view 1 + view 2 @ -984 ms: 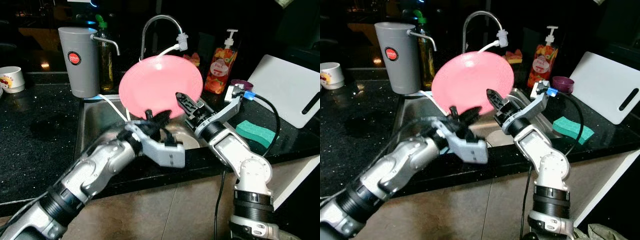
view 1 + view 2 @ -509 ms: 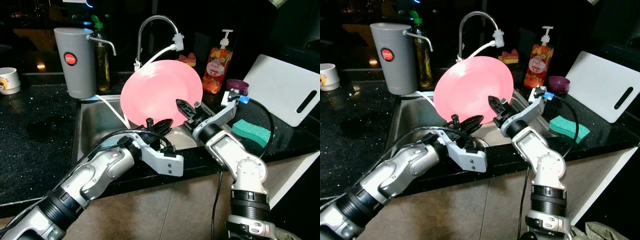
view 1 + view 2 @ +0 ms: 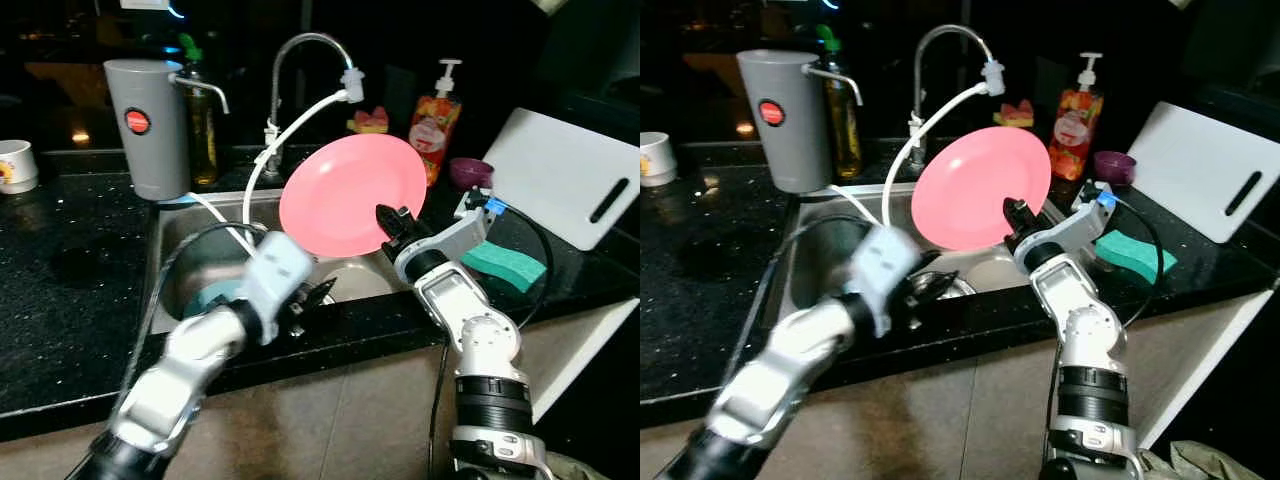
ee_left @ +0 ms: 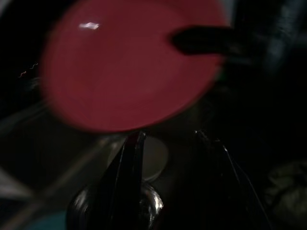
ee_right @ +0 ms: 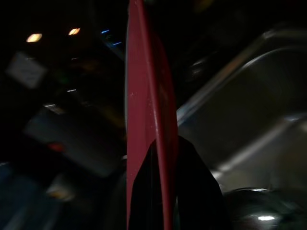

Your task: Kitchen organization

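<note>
Right end effector [image 3: 385,216] pinches the round pink plastic plate [image 3: 352,194] by its lower edge, holding it upright above the steel sink [image 3: 190,254]. Left end effector [image 3: 312,298], blurred, fingers parted and empty, sits low over the sink's front rim, beside the black stone table [image 3: 70,270].

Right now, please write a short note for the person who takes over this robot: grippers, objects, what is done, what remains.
Right gripper: shut on the pink plate, held on edge above the sink.
Left gripper: open, empty, low at the sink's front edge, blurred.
Green sponge and white cutting board lie on the counter at the right.
Done: plate lifted.
Left: set the plate down somewhere; where is not shown.
</note>
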{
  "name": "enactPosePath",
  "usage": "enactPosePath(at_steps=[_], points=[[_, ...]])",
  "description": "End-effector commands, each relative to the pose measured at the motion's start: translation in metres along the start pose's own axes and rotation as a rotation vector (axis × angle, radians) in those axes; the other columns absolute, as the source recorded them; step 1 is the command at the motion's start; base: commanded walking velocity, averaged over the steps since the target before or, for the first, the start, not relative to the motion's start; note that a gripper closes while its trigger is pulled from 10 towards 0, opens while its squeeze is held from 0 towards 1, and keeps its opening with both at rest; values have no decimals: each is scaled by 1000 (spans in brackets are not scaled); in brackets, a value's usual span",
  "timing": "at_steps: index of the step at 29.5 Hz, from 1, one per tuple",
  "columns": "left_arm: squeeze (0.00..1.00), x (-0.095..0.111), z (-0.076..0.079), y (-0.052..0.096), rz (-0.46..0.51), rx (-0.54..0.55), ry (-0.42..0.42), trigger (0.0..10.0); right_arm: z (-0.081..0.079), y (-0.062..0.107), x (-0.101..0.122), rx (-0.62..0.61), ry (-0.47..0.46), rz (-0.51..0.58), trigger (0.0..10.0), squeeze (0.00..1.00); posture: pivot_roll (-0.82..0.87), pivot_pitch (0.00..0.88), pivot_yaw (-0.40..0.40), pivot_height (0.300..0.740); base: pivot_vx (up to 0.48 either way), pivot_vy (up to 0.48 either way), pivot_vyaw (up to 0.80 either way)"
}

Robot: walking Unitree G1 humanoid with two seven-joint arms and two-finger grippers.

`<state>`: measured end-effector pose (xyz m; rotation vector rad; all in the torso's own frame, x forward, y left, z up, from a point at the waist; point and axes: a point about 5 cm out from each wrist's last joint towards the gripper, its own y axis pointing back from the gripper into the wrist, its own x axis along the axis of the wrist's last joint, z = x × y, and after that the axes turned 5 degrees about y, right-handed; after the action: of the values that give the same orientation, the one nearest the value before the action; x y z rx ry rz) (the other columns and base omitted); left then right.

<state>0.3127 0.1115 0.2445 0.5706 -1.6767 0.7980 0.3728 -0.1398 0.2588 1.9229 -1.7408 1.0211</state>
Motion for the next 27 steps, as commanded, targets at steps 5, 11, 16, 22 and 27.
enactPosePath(at_steps=[5,11,16,22,27], points=[[0,-13,-43,10,-79,310,241,10000,2,-3,-11,-31,111,-3,10000,0,134,70,-75,740,0,0,0],[0,-1,-74,13,-88,517,524,10000,-20,-19,-53,67,336,-118,10000,0,156,72,-88,740,0,0,0],[0,7,-80,16,-91,563,536,10000,-32,-24,-73,122,348,-168,10000,0,167,74,-94,740,0,0,0],[0,11,-88,21,-106,633,586,10000,-30,-30,-79,103,484,-178,10000,0,192,69,-99,740,0,0,0],[0,15,-89,24,-105,646,595,10000,-29,-35,-75,90,646,-127,10000,1000,204,61,-104,740,0,0,0]])
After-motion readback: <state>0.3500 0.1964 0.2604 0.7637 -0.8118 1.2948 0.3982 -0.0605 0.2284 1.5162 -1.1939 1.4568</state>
